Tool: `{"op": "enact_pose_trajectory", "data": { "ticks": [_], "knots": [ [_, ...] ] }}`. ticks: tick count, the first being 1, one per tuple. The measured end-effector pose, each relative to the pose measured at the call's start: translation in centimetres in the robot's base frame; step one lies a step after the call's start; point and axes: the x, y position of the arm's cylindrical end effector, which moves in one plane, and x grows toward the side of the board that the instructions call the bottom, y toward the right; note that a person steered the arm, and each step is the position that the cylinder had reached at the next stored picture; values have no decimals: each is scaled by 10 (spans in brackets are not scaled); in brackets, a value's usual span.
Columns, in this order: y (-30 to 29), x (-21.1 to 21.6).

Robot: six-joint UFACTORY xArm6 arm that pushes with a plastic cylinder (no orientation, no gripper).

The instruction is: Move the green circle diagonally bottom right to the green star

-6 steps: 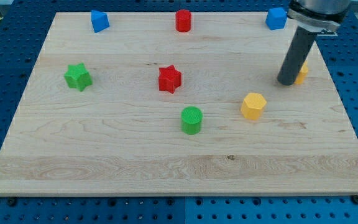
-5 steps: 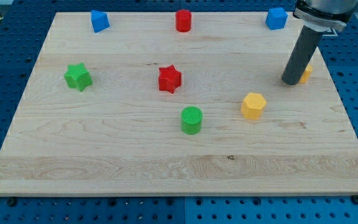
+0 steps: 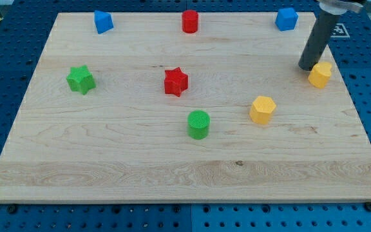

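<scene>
The green circle (image 3: pixel 198 124) stands near the middle of the wooden board (image 3: pixel 108 161), a little below centre. The green star (image 3: pixel 80 79) sits at the view's left, up and to the left of the circle. The dark rod comes down from the view's top right. My tip (image 3: pixel 307 67) rests on the board far to the right of the circle and above it, just up and left of a yellow block (image 3: pixel 320 75). It touches neither green block.
A red star (image 3: pixel 176 82) lies between the green star and the circle. A yellow hexagon (image 3: pixel 262 109) is right of the circle. A blue block (image 3: pixel 103 21), a red cylinder (image 3: pixel 190 20) and a blue cube (image 3: pixel 286 18) line the top edge.
My tip has moved up and to the right, away from the middle of the board. The yellow block it partly hid now shows whole. The yellow block has moved a little to the right; no other block has moved.
</scene>
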Motion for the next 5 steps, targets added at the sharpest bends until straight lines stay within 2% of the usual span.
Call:
{"op": "enact_pose_trajectory", "data": {
  "ticks": [2, 3, 5],
  "knots": [
    [-21, 0],
    [-82, 9],
    [-123, 50]
  ]
}}
